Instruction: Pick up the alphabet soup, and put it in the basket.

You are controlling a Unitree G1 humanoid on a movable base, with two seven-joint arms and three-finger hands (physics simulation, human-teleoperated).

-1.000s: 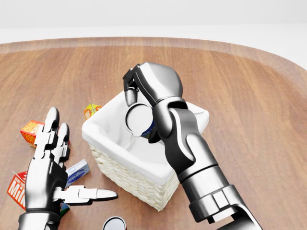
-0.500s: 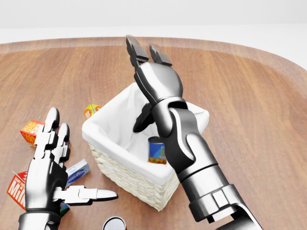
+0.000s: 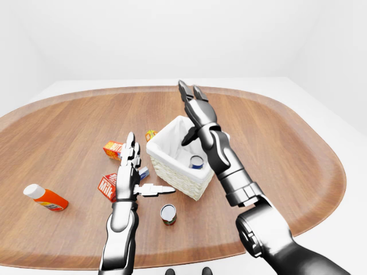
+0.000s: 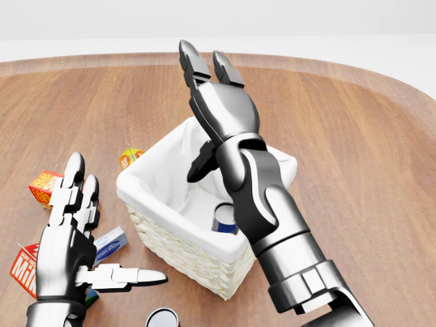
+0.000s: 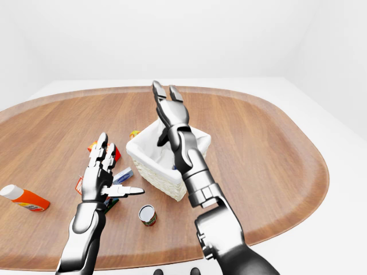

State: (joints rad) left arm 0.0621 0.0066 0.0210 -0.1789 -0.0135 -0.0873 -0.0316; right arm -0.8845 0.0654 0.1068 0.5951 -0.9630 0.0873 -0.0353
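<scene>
Oval wooden table in white room, basket near its middle

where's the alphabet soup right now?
Inside the white basket, on its floor by the right-hand wall in the head view: the alphabet soup lies below the open right hand.

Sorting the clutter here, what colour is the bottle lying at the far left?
Orange bottle with a white cap, clearest in the left-eye view.

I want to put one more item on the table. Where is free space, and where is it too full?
Free: the wide wood right of the basket in the left-eye view, and the strip above it toward the table rim. Crowded: left of the basket, where small cartons surround the left hand, plus a can below.
</scene>
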